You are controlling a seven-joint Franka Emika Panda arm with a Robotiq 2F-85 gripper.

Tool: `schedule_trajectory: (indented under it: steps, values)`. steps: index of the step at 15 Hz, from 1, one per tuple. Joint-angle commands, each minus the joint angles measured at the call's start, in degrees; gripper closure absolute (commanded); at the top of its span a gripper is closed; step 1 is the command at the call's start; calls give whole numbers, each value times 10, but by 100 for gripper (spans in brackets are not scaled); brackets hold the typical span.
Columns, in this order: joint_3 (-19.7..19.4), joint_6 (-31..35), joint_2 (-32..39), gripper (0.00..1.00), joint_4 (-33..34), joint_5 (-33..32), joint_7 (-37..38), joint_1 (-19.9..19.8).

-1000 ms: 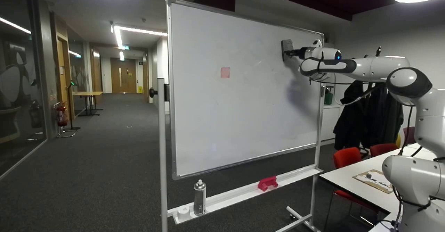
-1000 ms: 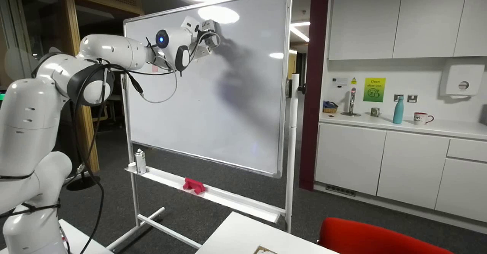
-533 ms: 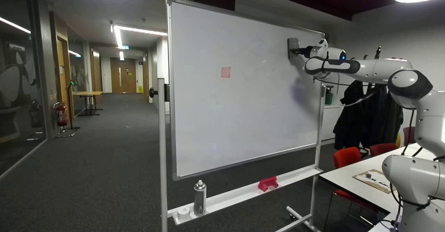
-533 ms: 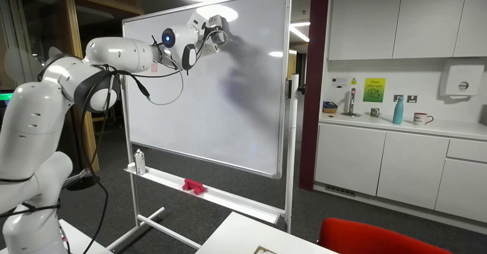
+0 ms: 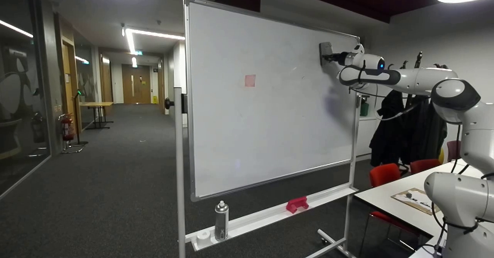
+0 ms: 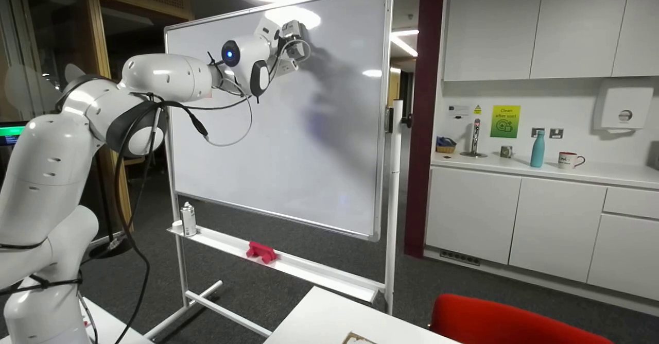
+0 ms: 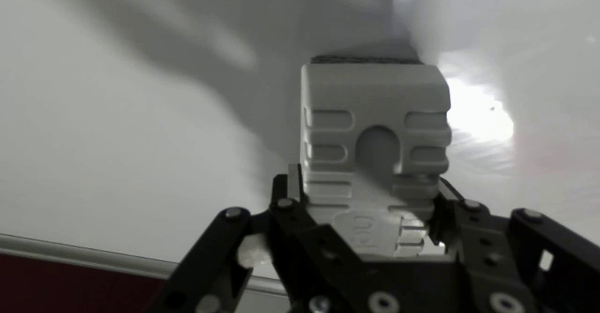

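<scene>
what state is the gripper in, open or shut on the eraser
The gripper is shut on the eraser: the wrist view shows its two fingers against opposite sides of it.

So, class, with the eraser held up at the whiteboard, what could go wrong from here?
The end effector grips the eraser by its sides, so hard pressing might twist it loose. The whiteboard appears mounted on side knobs, so a firm push could perhaps tilt it. A cable loops loosely below the arm and might snag.
</scene>
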Motion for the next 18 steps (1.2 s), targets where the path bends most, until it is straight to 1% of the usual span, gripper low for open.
schedule_trajectory:
  steps: [1, 8, 10, 18]
  values:
    - [-4, -3, -14, 65, -33, -29, -26, 12]
    - [-10, 46, 4, 65, -104, -69, -46, 9]
    - [-20, 60, 15, 65, -122, -77, -39, 12]
    - [-16, 62, 57, 65, -187, -77, -30, 3]
